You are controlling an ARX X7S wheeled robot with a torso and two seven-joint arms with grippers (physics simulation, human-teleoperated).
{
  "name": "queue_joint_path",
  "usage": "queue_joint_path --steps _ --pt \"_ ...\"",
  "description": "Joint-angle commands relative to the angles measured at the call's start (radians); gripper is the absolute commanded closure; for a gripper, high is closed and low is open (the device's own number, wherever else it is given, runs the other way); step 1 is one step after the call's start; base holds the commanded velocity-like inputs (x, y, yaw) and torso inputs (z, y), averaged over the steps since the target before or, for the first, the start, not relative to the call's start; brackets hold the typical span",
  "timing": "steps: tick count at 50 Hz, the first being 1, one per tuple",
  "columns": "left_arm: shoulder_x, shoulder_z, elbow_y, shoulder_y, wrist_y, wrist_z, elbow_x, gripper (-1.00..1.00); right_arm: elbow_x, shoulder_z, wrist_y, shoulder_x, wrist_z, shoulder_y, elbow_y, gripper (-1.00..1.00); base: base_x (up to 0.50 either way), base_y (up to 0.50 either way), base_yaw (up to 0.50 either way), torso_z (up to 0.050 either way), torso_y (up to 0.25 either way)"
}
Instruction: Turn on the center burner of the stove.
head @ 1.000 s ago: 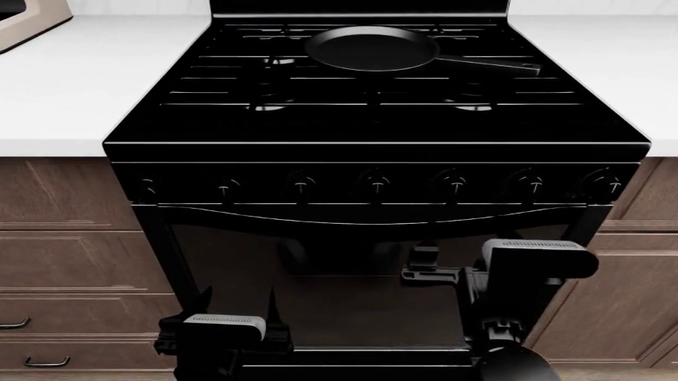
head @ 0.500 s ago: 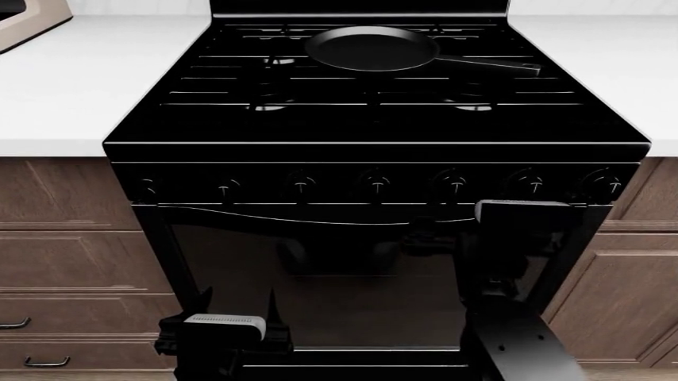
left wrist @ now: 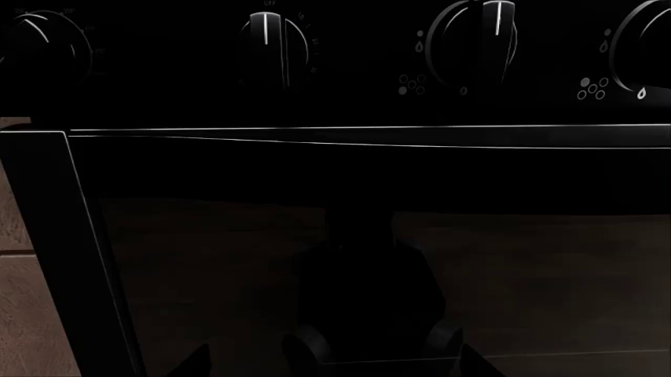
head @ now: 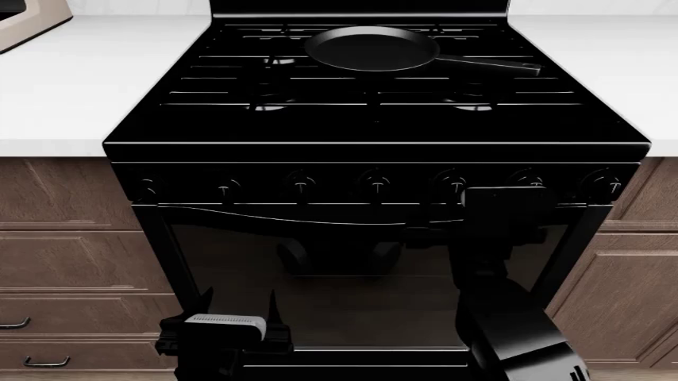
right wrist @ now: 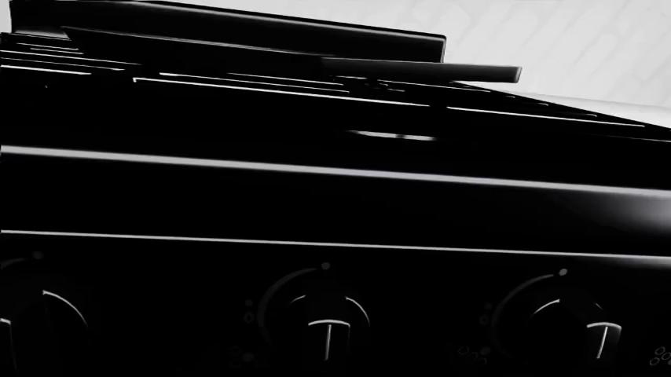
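The glossy black stove [head: 376, 119] fills the head view. Its row of seven small knobs [head: 374, 185] runs along the front panel above the dark glass oven door [head: 317, 278]. My right gripper [head: 417, 236] is raised in front of the door, just below the knobs right of centre. It is dim against the glass, with its fingers apart and empty. The right wrist view shows three knobs close up, one in the middle [right wrist: 325, 323]. My left gripper [head: 235, 308] hangs low before the door, open and empty, and it also shows in the left wrist view [left wrist: 330, 364], below several knobs [left wrist: 275, 43].
A black frying pan [head: 371, 48] sits on the back grates with its handle pointing right. White countertops [head: 75, 87] flank the stove. Brown wooden cabinets and drawers [head: 63, 262] stand on both sides. A toaster-like appliance [head: 27, 20] is at the far left.
My right arm has risen from the lower oven door to just under the knob row. The left gripper has not moved.
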Motion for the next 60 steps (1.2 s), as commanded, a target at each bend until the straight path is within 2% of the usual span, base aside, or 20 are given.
queue_joint_path --steps 1,12,23,24,45,60 --pt "-0.004 0.005 -0.001 -0.002 -0.002 -0.004 -0.005 -1.0 -0.012 -0.015 -0.041 -0.005 -0.011 0.044 0.128 -1.0 0.0 0.0 0.0 0.0 0.0" --pt "-0.009 0.01 0.0 -0.004 -0.003 -0.007 -0.01 -1.0 -0.015 -0.021 -0.088 -0.024 -0.018 0.093 0.245 -1.0 0.0 0.0 0.0 0.0 0.0" --pt "-0.012 0.015 0.0 -0.005 -0.004 -0.011 -0.013 -1.0 -0.017 -0.033 -0.101 -0.023 -0.017 0.096 0.251 -1.0 0.0 0.0 0.0 0.0 0.0" --pt "-0.012 0.016 0.0 -0.005 -0.004 -0.011 -0.013 -1.0 -0.018 -0.034 -0.102 -0.022 -0.017 0.095 0.25 1.0 0.0 0.0 0.0 0.0 0.0" --pt "-0.018 0.024 -0.003 -0.007 0.001 -0.018 -0.02 -1.0 -0.02 -0.043 -0.126 -0.011 -0.004 0.09 0.227 1.0 0.0 0.0 0.0 0.0 0.0" --pt "-0.023 0.03 -0.004 -0.008 0.001 -0.024 -0.024 -1.0 -0.104 -0.126 -0.167 0.038 -0.01 0.088 0.217 1.0 0.0 0.0 0.0 0.0 0.0"
